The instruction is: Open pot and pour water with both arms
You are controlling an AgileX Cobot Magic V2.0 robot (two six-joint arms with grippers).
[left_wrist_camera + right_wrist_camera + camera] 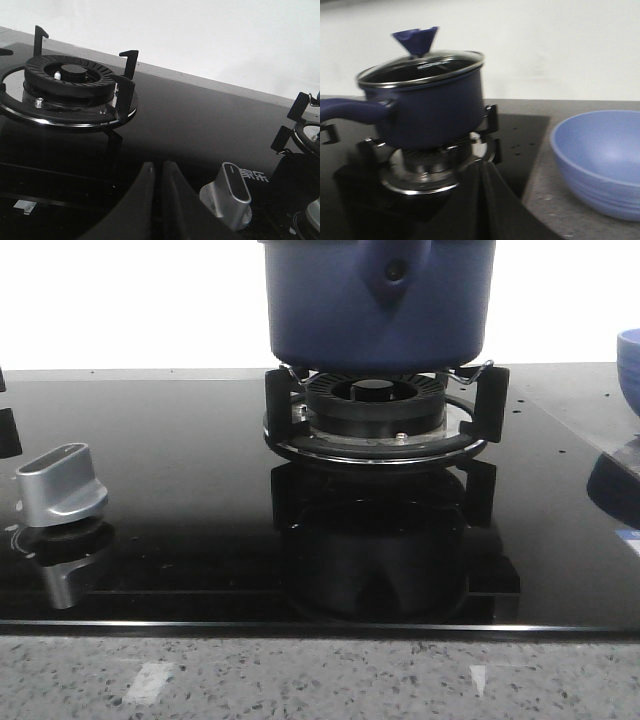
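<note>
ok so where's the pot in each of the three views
Front view: the pot sits top centre on the burner grate, its top cut off.
Left wrist view: not in it; only an empty burner, part of another and two silver knobs show.
Right wrist view: left of centre, glass lid on, beside the blue bowl.
Shared landmark: the black glass cooktop.

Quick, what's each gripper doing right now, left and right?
Left gripper: closed, holding nothing.
Right gripper: closed, holding nothing.
</note>
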